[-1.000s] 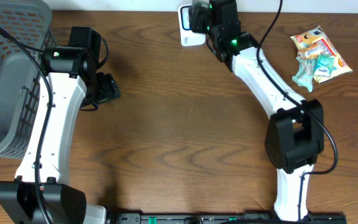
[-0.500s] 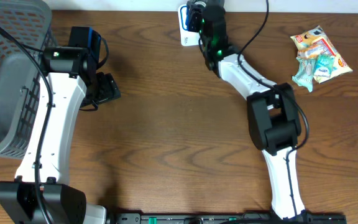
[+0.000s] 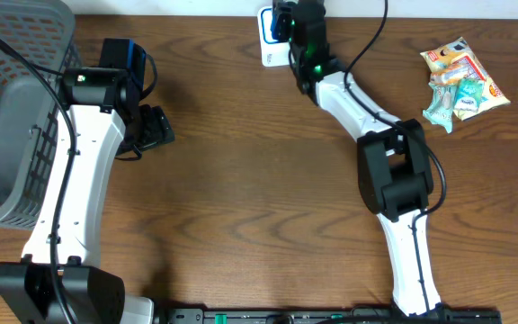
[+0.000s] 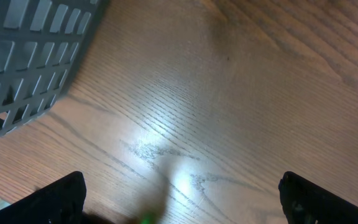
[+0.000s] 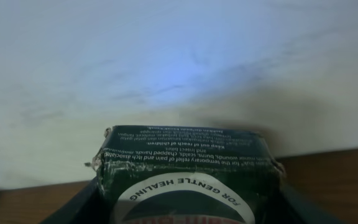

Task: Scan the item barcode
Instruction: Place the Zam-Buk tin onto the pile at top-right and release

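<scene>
Dark green cardboard fills the gap between the right jaws: they are closed partway on a dark green cardboard box (image 5: 185,168) with white print, gripping it by its two sides. The wrist view shows the box end-on, its lettering upside down. Just beyond the box's far edge lies a pale, blurred face with a faint blue glow; I cannot tell from this view what it is. From overhead the box is hidden under the right wrist, which sits at the far edge of the brown wooden surface (image 3: 241,180), right over a white plastic scanner unit (image 3: 271,52) with a blue outline on its top face. Well apart to the right of these jaws, a small heap of crinkly orange and pale green snack packets (image 3: 461,79) lies on the wood.

The left jaws stand wide, holding nothing, their black fingertips (image 4: 61,196) at the lower corners of the wrist view with bare wood grain between them. Just beside them to the left rises the wall of a grey plastic lattice basket (image 3: 16,108).
</scene>
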Tool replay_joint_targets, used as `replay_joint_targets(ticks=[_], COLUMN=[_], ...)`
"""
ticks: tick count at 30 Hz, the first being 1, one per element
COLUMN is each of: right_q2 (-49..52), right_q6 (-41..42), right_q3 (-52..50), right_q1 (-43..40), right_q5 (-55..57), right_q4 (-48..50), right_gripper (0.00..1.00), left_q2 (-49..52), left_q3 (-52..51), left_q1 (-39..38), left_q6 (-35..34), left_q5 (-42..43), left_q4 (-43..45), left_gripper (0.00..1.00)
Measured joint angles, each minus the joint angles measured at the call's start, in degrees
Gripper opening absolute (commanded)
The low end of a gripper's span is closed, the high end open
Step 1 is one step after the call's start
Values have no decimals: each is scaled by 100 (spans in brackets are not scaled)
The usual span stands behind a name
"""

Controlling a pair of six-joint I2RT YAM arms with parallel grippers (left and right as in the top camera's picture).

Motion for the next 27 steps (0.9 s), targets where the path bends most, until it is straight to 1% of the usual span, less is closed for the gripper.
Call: replay_joint_targets(ticks=[3, 7, 10, 13, 17, 21, 24, 25, 26, 27], right_q2=[-203, -717, -1193, -1606, -1766, -1687, -1665, -1665, -1665, -1665], right_q6=[-2, -2, -4, -7, -13, -24, -22, -24, -57, -55], right_q3=[17, 22, 42, 103, 164, 151, 111, 87, 50, 42], right_q1=[-184, -673, -1180, -1788, -2505, -3126, -3451, -3550, -3676, -3713], right_q5=[-13, -11, 2, 28, 57, 46, 46, 44, 24, 26], right_q4=[-667, -1967, -3018, -3991, -4968, -5611, -5740, -5764, -5779, -5788], right_gripper=[50, 51, 52, 57, 54, 59, 62, 64, 72, 75], left_q2=[0, 0, 0, 0, 0, 0, 0, 0, 0, 0], left_q3=[0, 0, 0, 0, 0, 0, 0, 0, 0, 0], left_q1=[0, 0, 0, 0, 0, 0, 0, 0, 0, 0], left_q6=[0, 0, 0, 0, 0, 0, 0, 0, 0, 2], left_q5=[0, 2, 0, 0, 0, 0, 0, 0, 0, 0], left_q4=[-2, -2, -2, -2, 0, -2, -2, 0, -2, -2], left_gripper=[97, 98, 98, 98, 98, 98, 98, 97, 97, 98])
